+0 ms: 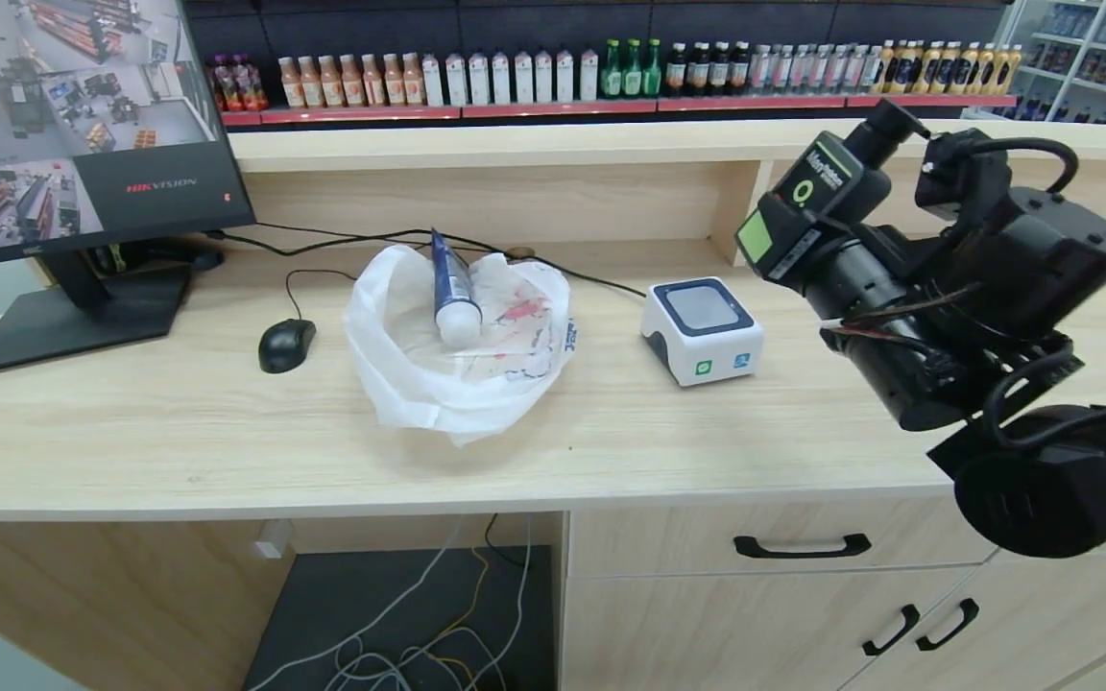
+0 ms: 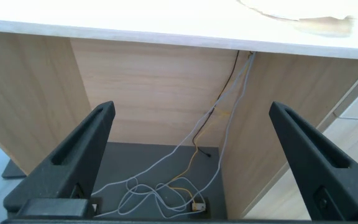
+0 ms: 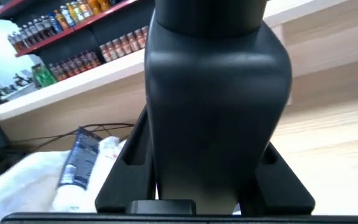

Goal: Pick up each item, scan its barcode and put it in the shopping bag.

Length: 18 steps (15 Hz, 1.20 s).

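Right hand (image 3: 197,186) clamped at mid-body on a dark bottle (image 1: 803,206) held above the counter (image 1: 179,432). The bottle looks rigid and smooth, likely slippery, so I judge this hold sound. Scanner (image 1: 702,328) at 7 o'clock of it. Limp shopping bag (image 1: 390,374), tube (image 1: 452,283) inside, at 8 o'clock, passing room between. My left hand (image 2: 191,109) hangs wide below the counter edge.

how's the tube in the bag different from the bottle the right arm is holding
The tube is blue and white with a white cap; the black bottle has a green label. The tube lies inside the white shopping bag, cap end toward the robot; the black bottle is held above the counter in the right gripper, to the right of the scanner. Both are shop items for bagging.
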{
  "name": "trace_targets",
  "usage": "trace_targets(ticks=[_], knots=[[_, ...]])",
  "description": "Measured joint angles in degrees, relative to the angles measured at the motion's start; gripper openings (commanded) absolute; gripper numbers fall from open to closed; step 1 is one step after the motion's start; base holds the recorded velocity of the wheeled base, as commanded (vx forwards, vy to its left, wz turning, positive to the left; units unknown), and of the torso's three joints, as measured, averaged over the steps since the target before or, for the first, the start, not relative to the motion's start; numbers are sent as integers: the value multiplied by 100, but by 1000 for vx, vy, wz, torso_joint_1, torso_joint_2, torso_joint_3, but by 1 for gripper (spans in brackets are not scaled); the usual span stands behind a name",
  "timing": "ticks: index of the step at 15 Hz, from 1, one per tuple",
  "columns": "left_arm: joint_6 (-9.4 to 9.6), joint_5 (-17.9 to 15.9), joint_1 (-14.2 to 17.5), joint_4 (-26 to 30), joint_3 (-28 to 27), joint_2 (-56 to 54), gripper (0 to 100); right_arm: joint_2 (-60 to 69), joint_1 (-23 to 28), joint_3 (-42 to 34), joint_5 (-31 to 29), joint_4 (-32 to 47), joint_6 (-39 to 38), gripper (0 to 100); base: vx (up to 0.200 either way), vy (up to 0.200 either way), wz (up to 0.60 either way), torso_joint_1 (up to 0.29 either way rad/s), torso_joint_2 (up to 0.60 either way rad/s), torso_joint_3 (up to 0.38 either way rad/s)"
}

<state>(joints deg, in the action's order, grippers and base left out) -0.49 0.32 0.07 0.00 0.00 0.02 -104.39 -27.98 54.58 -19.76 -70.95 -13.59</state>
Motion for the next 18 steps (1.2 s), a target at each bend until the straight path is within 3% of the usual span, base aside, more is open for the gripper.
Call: trace_targets(ticks=[8, 18], knots=[[-2, 1, 0, 0, 0, 0, 100, -848, -38, 1384, -178, 1208, -2232, 0, 0, 0, 0, 0, 0, 0], [-2, 1, 0, 0, 0, 0, 100, -1482, 74, 1891, -169, 1259, -3160, 0, 0, 0, 0, 0, 0, 0]])
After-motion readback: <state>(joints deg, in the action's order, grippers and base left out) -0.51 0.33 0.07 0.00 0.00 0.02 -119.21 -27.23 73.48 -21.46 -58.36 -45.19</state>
